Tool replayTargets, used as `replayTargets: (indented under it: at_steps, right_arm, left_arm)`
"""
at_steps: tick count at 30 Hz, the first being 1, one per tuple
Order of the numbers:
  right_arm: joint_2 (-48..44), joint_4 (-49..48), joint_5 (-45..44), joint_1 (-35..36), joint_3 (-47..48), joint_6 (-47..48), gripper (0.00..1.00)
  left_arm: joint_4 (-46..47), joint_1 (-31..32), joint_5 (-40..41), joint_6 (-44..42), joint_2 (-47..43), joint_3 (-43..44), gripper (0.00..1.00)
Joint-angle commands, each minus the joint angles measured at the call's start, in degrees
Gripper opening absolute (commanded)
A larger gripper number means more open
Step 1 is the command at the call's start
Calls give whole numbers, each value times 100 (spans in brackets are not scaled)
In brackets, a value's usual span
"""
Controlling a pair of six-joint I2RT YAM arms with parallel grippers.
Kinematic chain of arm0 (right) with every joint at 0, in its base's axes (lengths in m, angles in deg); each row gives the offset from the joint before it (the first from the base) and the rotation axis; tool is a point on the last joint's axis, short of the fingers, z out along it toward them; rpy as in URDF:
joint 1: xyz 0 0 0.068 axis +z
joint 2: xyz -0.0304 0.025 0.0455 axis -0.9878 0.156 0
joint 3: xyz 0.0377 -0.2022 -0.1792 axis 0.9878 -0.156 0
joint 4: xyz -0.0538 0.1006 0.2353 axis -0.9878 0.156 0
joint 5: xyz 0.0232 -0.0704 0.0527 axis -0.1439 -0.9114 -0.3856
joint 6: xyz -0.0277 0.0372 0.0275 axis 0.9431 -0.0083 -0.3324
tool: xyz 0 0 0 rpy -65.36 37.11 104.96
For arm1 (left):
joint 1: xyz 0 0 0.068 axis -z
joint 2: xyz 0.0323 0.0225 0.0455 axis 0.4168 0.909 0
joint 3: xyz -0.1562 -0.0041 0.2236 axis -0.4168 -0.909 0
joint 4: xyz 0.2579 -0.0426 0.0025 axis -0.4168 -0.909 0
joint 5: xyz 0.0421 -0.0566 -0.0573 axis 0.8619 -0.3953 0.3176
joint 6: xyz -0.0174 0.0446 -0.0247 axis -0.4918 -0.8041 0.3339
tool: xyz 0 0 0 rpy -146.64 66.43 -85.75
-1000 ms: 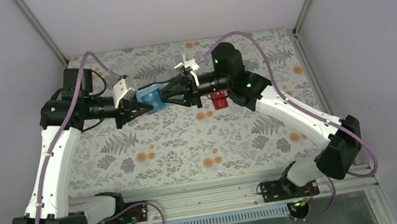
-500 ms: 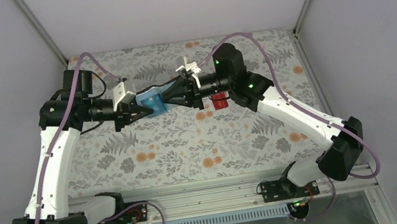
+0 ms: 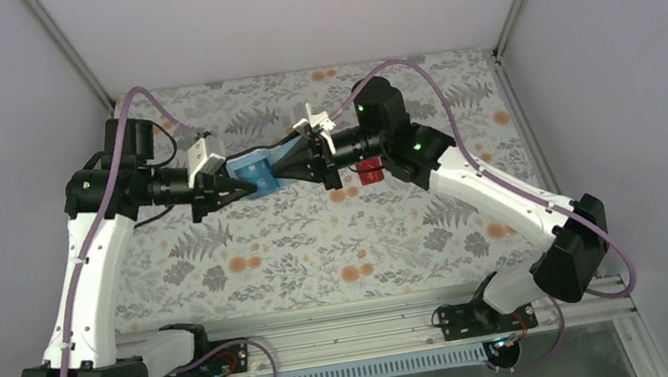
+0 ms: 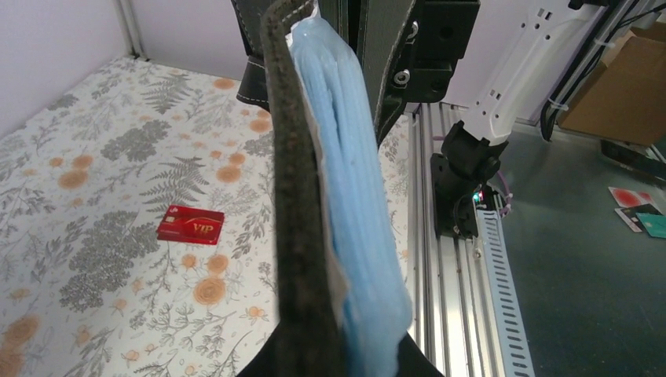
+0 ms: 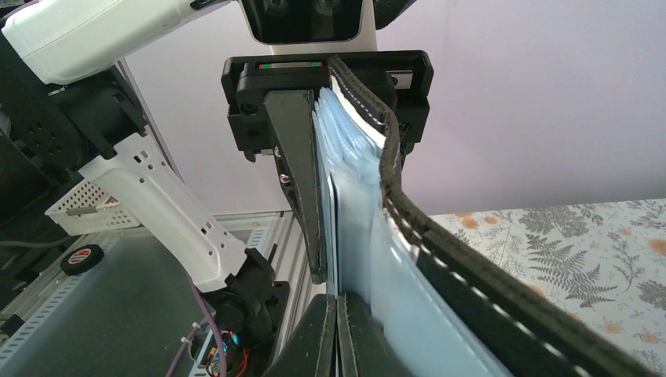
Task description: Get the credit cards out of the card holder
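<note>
Your left claw (image 3: 233, 186) is clamped on the card holder (image 3: 256, 170), held aloft between both claws, and your right claw (image 5: 336, 314) is pinched together on what looks like a blue card (image 5: 331, 236), so pull straight back; the red card (image 4: 189, 225) already lies below.

The tabletop (image 3: 320, 251) shows a pale printed surface of grey ferns and orange flowers, running to all four edges. One red card (image 4: 189, 225), with light VIP lettering, lies flat on it near the middle, slightly toward the right edge. A slotted metal rail (image 3: 351, 319) runs along the near edge.
</note>
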Motion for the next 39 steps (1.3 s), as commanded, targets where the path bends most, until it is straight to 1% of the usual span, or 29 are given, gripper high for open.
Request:
replayTargets:
  at_steps: [1, 4, 13, 15, 17, 20, 25, 28, 32, 35, 37, 39]
  right_arm:
    - [127, -99, -43, 45, -78, -155, 4]
    - [87, -145, -57, -54, -120, -223, 4]
    - [-123, -26, 78, -226, -259, -24, 4]
    - [-141, 95, 299, -222, -211, 122, 4]
    - [-152, 37, 427, -109, -232, 159, 4]
    - [-91, -99, 253, 99, -191, 146, 8]
    - [74, -121, 32, 182, -47, 124, 13]
    - [150, -175, -10, 208, -14, 59, 14]
    - [211, -178, -112, 213, 55, 9, 13]
    - [276, -176, -203, 236, 91, -74, 17]
    - [330, -213, -181, 259, 123, -103, 20]
    - [348, -296, 89, 301, 129, -68, 20]
  left_arm:
    - [382, 27, -655, -51, -88, -73, 8]
    - [348, 28, -700, -96, -94, -93, 12]
    - [225, 27, -802, -273, -97, -130, 12]
    - [238, 26, -806, -269, -89, -144, 10]
    - [281, 26, -811, -227, -85, -171, 3]
    - [307, 27, -792, -186, -74, -167, 2]
    - [311, 32, -806, -188, -57, -167, 2]
    - [310, 27, -804, -205, -68, -193, 2]
    - [305, 26, -823, -218, -88, -216, 2]
    - [313, 24, -853, -214, -91, -226, 2]
    - [322, 24, -879, -197, -78, -226, 2]
    - [337, 25, -881, -177, -89, -226, 2]
